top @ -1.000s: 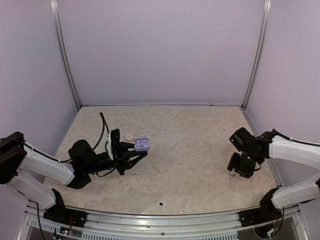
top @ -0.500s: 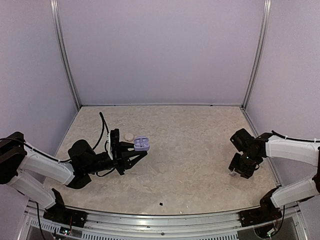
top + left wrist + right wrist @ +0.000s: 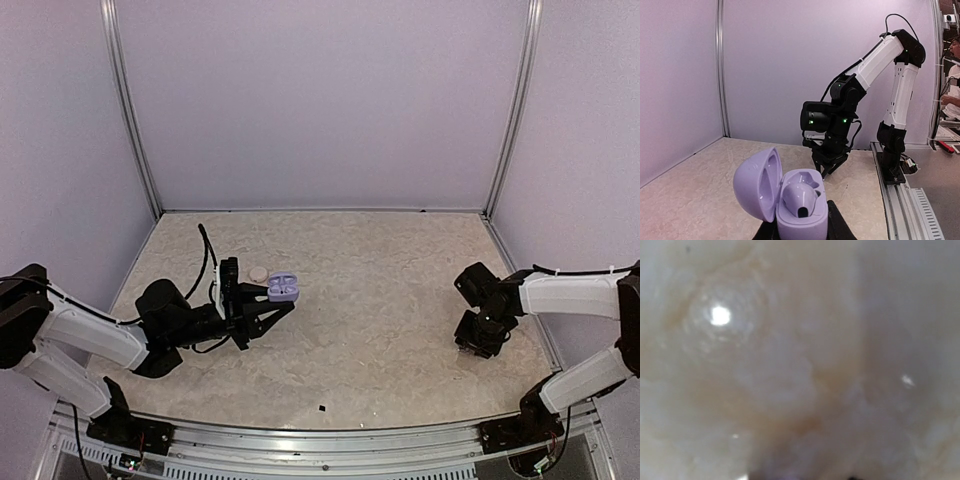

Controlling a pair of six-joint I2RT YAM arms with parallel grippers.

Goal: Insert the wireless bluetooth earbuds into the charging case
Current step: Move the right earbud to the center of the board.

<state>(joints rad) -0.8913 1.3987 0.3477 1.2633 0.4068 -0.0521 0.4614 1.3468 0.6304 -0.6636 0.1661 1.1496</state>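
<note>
Left tool (image 3: pixel 281 297) clamps the open charging case (image 3: pixel 790 200) near a tan disc (image 3: pixel 258 272); whether right tool (image 3: pixel 467 346) grips cannot be told.

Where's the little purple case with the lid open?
The open lilac plastic charging case is on the left side in the top view, pinched in the left gripper, beside a small round beige disc on the table.

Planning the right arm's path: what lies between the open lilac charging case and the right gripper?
Top view: only bare marbled tabletop separates the lilac charging case from the right gripper.
</note>
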